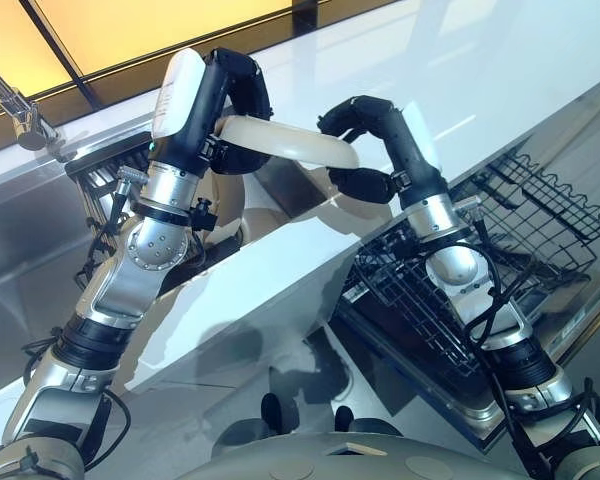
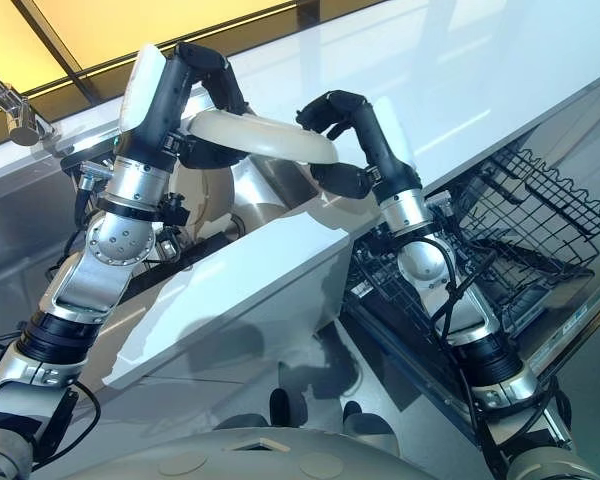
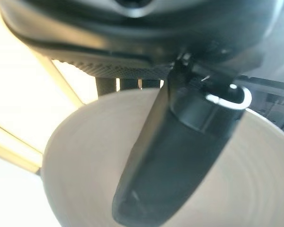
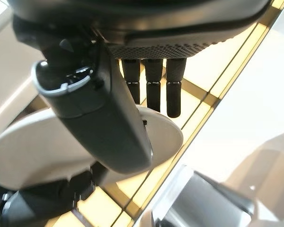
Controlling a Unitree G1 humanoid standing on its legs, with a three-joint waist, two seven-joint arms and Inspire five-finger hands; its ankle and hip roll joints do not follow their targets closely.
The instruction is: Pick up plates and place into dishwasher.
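I see the cream plate (image 1: 285, 143) held above the white tabletop (image 1: 500, 70), left hand (image 1: 235, 95) pinching one edge, right hand (image 1: 365, 120) closing on the other; dishwasher rack (image 1: 520, 210) stands nearby.

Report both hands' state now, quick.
Left hand: shut on the plate, thumb across its face.
Right hand: closing on the same plate's other edge, above the counter.

A round, cream-white ceramic plate (image 1: 285, 142) is held in the air above the white counter, seen nearly edge-on, gripped at the left rim, the right hand closing on the opposite one. The black wire dishwasher rack (image 1: 540, 205) stands pulled out on the open dishwasher door, below and to the plate's right.
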